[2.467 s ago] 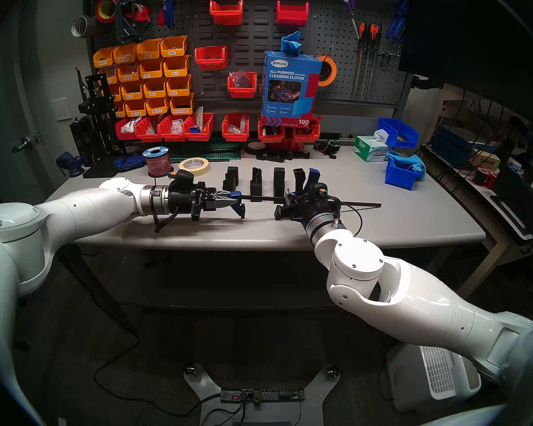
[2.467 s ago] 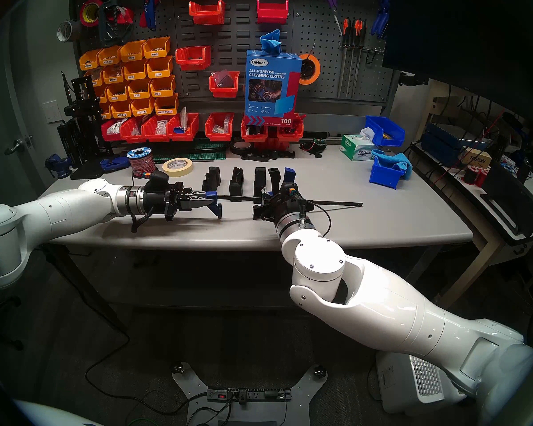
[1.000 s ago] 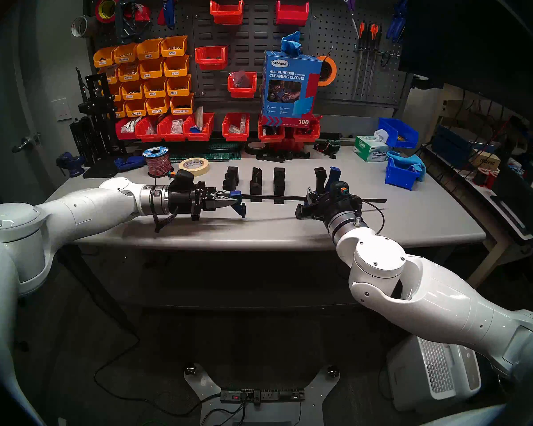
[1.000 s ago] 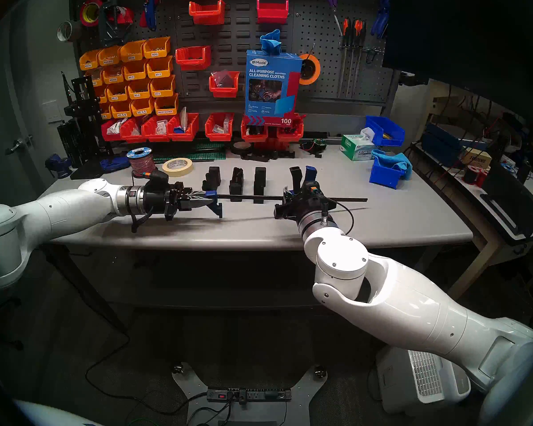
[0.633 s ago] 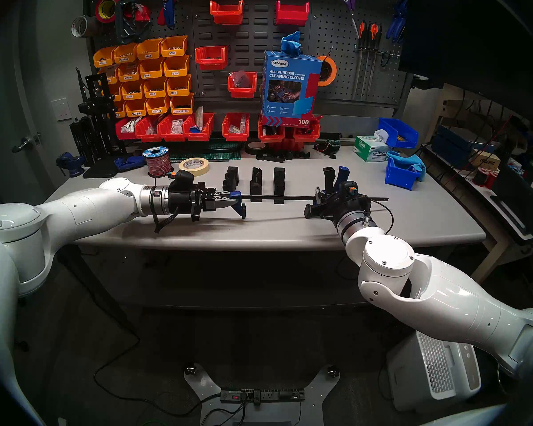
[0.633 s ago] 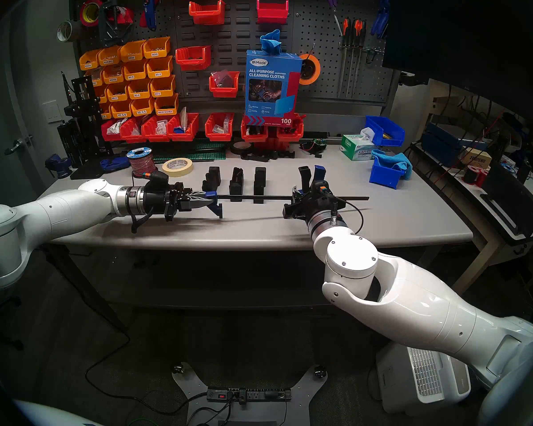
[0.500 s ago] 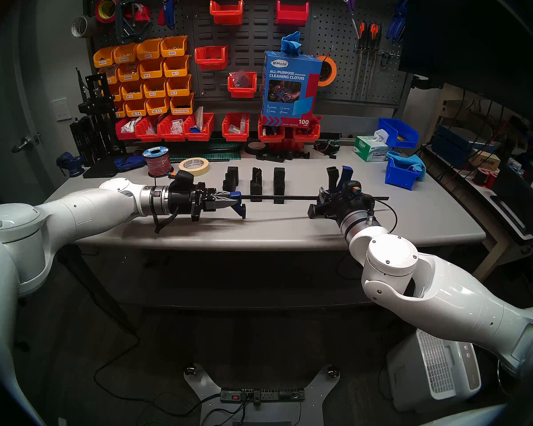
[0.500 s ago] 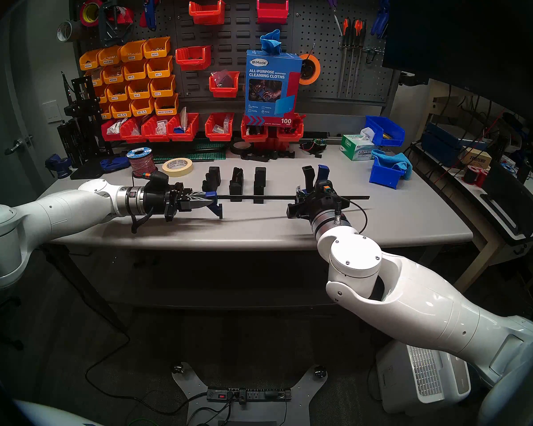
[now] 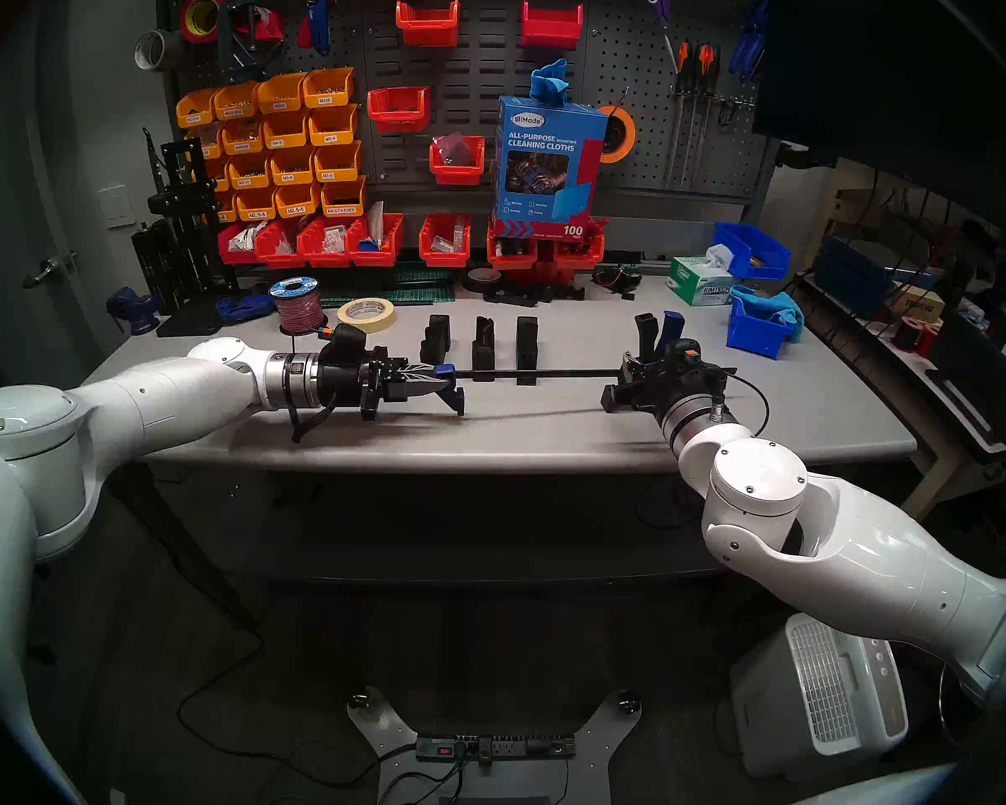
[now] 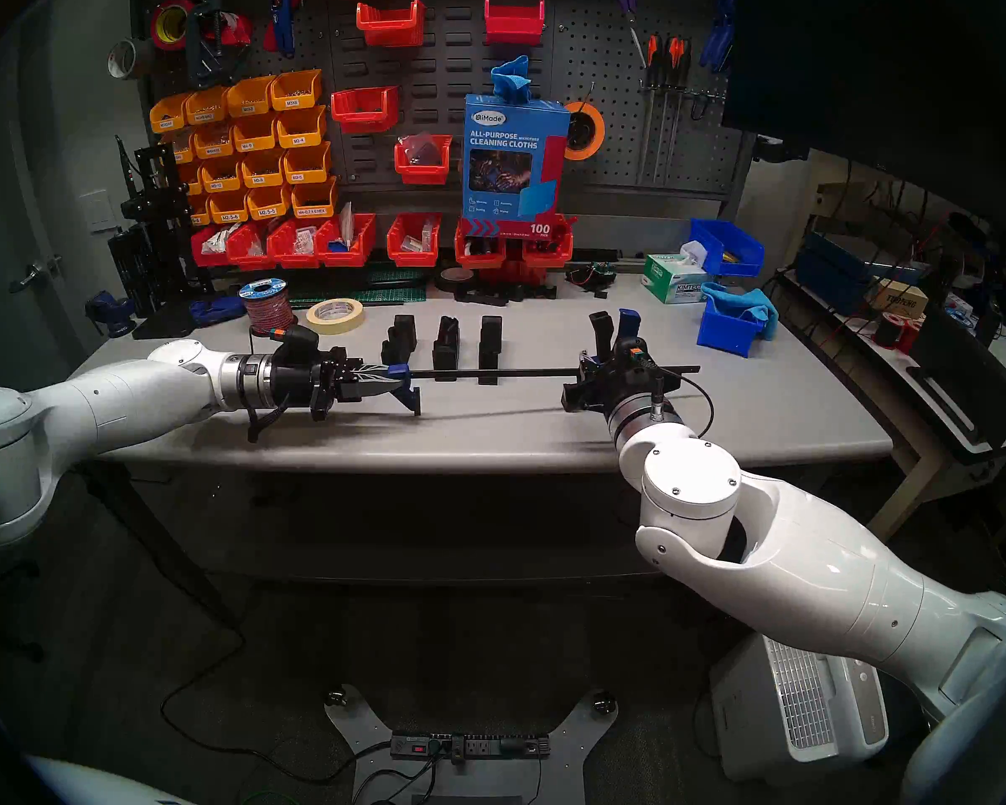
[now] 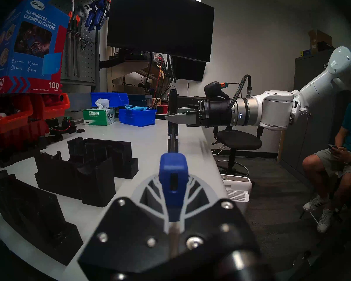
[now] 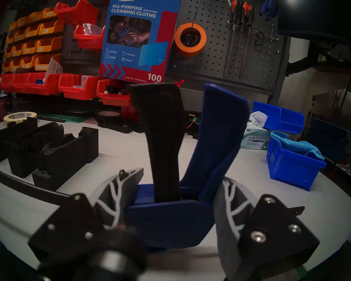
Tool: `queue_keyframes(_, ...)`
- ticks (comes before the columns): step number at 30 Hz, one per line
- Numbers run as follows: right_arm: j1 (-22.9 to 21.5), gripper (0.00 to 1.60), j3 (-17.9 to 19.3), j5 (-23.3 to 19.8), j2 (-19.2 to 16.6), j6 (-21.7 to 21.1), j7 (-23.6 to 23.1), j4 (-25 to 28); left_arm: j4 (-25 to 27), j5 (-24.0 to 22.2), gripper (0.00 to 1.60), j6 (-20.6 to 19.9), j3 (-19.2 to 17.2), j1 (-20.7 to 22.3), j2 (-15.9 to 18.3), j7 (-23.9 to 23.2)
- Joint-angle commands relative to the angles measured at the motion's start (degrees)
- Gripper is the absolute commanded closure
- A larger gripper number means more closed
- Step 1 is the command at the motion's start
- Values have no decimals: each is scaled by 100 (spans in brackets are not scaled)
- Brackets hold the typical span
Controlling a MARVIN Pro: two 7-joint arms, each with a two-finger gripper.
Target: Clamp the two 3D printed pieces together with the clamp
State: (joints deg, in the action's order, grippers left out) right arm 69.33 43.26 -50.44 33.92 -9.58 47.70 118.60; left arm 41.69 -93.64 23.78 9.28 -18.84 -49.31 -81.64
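- L gripper [image 9: 431,378]: fingers closed on the clamp [image 9: 538,373] at its small blue end jaw [image 11: 172,173], frame centre-left in head view.
- R gripper [image 9: 634,374]: fingers closed on clamp's blue handle body [image 12: 168,219], frame centre-right; black lever [image 12: 162,136] & blue grip [image 12: 217,140] stick up past the fingers.
- Clamp bar: level, spans between both grippers above the grey table [image 9: 547,438]; tip pokes out right of R wrist.
- 3D printed pieces [image 9: 483,345]: black blocks, three in a row on table just behind bar, mid-frame, apart from each other. Which two: cannot tell.
- Masking tape roll [image 9: 367,315]: upper left of blocks.
- Blue bin [image 9: 759,327]: right of frame, w/ blue cloth.
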Motion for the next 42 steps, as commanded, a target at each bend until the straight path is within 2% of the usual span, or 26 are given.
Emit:
queue_keyframes(1, -82, 160, 185, 8, -261, -44, 77, 4, 0, -19, 160, -3, -66, 85, 43, -336)
queue_keyframes(27, -144, 160, 96, 66, -69, 4, -48, 29, -14, -14, 160, -24, -89, 78, 41, -336)
queue_keyframes(42, -302, 160, 151, 118, -64, 60, -71, 144, -478, -131, 160, -84, -284, 188, -154, -336)
